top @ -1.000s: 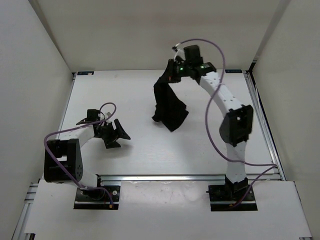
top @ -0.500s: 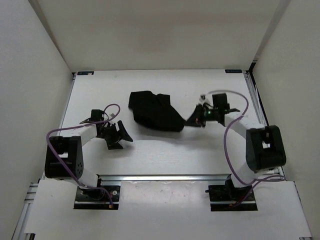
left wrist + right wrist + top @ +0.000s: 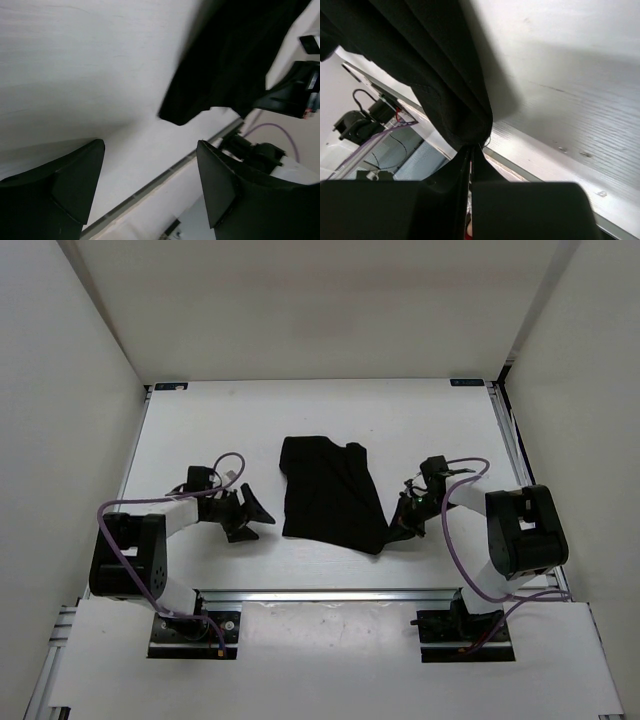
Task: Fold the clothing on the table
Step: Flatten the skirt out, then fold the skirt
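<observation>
Right gripper (image 3: 400, 524) clamped on clothing (image 3: 325, 490) near-right corner. Left gripper (image 3: 257, 527) jaws apart, just left of its edge. Open table (image 3: 200, 430) beyond far edge.

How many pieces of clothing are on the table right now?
1. The clothing lies spread in the middle of the table, its near right corner pinched in the right tool. Anything beneath it would be hidden.

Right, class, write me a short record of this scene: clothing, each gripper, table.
clothing: black garment, spread out mid-scene
left gripper: open, empty, beside the garment's left edge, not touching it
right gripper: shut on the garment's near right corner
table: white, metal rails along its edges, garment lying on it
</observation>
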